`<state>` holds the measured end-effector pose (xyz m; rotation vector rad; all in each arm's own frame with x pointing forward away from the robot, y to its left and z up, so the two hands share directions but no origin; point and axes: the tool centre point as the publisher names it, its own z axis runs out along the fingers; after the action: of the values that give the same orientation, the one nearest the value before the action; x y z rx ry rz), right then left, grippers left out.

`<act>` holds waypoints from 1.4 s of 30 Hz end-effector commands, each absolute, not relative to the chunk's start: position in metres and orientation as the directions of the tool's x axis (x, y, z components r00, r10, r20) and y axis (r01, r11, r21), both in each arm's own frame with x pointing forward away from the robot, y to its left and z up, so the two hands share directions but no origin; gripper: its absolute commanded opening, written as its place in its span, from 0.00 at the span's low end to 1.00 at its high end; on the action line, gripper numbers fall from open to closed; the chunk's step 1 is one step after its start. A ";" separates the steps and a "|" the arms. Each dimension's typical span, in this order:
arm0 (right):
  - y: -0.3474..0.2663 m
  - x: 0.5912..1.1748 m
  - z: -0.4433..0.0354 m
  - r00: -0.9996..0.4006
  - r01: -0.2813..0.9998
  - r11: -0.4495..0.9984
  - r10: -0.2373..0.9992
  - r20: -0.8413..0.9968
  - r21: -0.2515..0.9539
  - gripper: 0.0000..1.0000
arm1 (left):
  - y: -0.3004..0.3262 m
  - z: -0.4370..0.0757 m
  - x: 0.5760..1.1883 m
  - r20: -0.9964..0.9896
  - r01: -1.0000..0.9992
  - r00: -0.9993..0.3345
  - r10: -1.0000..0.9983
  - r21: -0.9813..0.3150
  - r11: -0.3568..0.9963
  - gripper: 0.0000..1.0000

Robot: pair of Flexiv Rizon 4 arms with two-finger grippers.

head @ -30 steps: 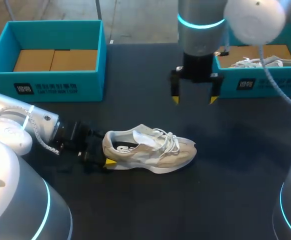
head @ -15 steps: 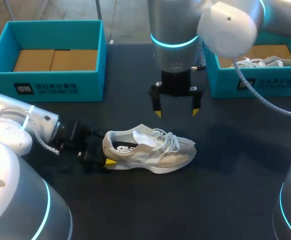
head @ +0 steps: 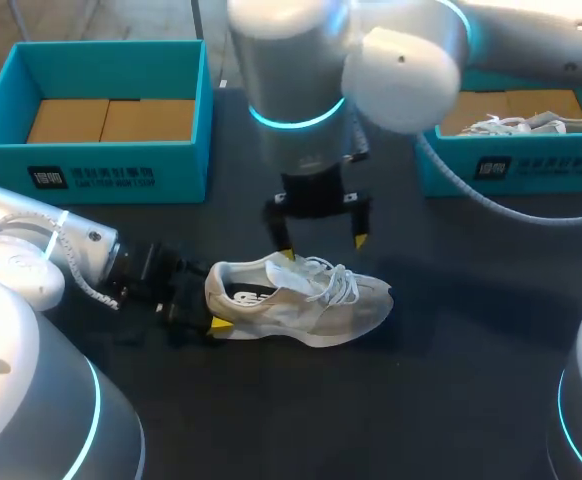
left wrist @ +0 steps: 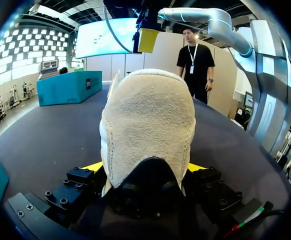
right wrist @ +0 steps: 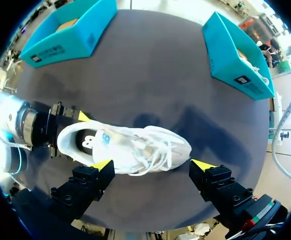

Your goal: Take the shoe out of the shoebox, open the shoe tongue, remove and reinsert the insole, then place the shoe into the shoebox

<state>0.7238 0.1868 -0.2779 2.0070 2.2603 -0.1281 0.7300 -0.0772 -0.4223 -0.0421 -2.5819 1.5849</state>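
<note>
Subject: the shoe (head: 296, 300) lies on its sole on the tabletop (head: 451, 330), out of any box, with the toe toward the robot's right. Its laces are loose. The insole shows dark inside the heel opening and appears to be seated.

Heel: the left arm's (head: 71, 250) jaws are closed on the heel from both sides. In the left wrist view a yellow tip sits against each side of the heel (left wrist: 148, 130). Neither the shoe nor this arm has shifted over the last second.

Above the shoe: the right arm (head: 301, 90) has swung across from beside the right-hand shoebox (head: 491, 170) and now hangs just over the tongue and laces. Its jaws are spread wide and hold nothing. In the right wrist view the shoe (right wrist: 130, 147) lies ahead of the fingers and is not touched.

Surroundings: the left-hand shoebox (head: 91, 165) shows only a cardboard floor. The right-hand one holds a second shoe (head: 531, 122).

Assessment: removal from the box is done. The right arm's arrival points to the tongue-opening step, which has not yet begun. The heel grip should steady the shoe against that pull. The loose laces could snag a fingertip.
</note>
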 end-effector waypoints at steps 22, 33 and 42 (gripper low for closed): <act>0.241 0.717 -0.314 -0.021 0.993 0.062 0.931 -0.364 0.100 1.00 | -0.078 -0.423 0.731 0.081 -0.035 -0.993 0.082 -0.890 0.455 0.00; 0.240 0.723 -0.336 -0.003 0.997 0.036 0.914 -0.406 0.074 1.00 | -0.078 -0.423 0.731 0.081 -0.035 -0.993 0.082 -0.890 0.455 0.00; 0.230 0.722 -0.347 0.027 0.999 -0.006 0.896 -0.443 0.049 1.00 | -0.078 -0.423 0.731 0.081 -0.035 -0.993 0.082 -0.890 0.455 0.00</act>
<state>0.7266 0.2267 -0.3435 1.9521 1.9831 -0.3942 0.7300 -0.0772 -0.4222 -0.0422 -2.5818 1.5850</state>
